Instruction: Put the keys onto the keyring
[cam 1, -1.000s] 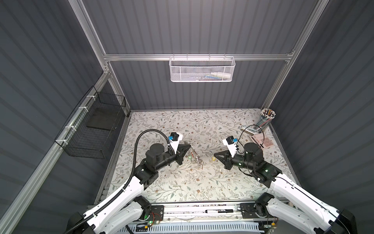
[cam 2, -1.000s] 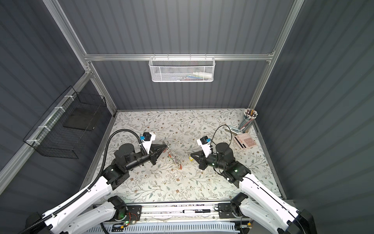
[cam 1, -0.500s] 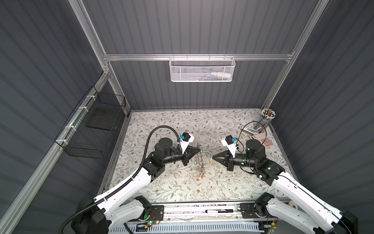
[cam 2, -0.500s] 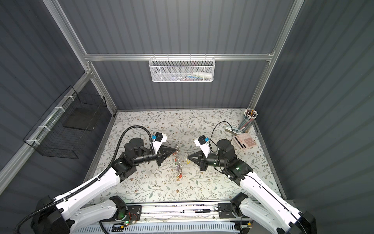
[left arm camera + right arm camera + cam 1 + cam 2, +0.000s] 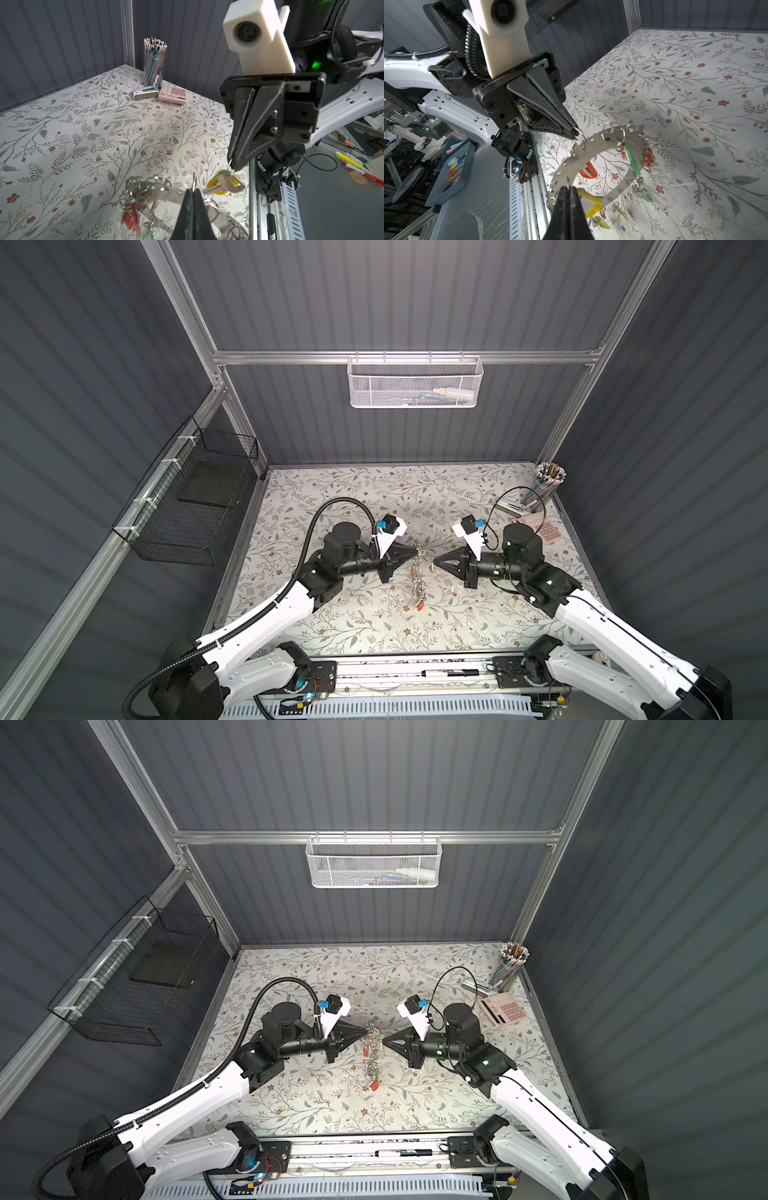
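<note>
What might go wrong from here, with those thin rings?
The left tool pinches just one small split ring; the keyring may slip and drop. The yellow key dangles from the right tool and may swing off target.

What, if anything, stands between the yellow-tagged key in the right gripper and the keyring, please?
Nothing visible does. The yellow-tagged key hangs from the shut right gripper close beside the keyring, which the shut left gripper holds up.
</note>
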